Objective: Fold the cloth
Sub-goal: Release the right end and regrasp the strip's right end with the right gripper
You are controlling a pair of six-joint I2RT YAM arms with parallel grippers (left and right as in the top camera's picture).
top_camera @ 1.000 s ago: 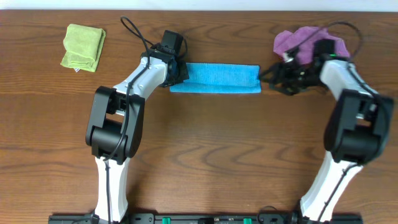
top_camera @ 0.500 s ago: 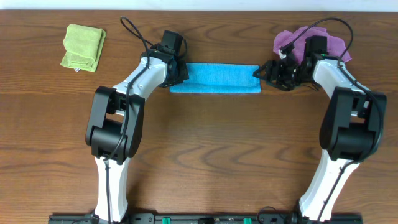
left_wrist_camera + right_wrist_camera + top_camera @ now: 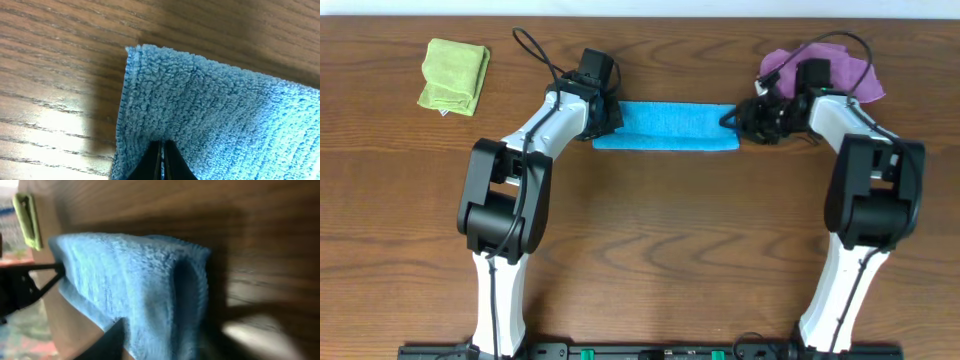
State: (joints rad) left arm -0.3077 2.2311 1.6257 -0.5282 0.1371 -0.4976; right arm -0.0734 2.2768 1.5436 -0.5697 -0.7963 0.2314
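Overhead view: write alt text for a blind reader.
A long blue terry cloth strip lies on a brown wooden table, left gripper and right gripper at its ends. A folded green cloth sits far left, a crumpled purple cloth far right.

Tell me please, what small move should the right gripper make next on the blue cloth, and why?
Probably close the right gripper on the right end of the cloth. The left gripper is shut on the left end. The right one is at the other end, the cloth's edge close before its camera, but no firm hold can be seen. Folding likely needs both ends held.
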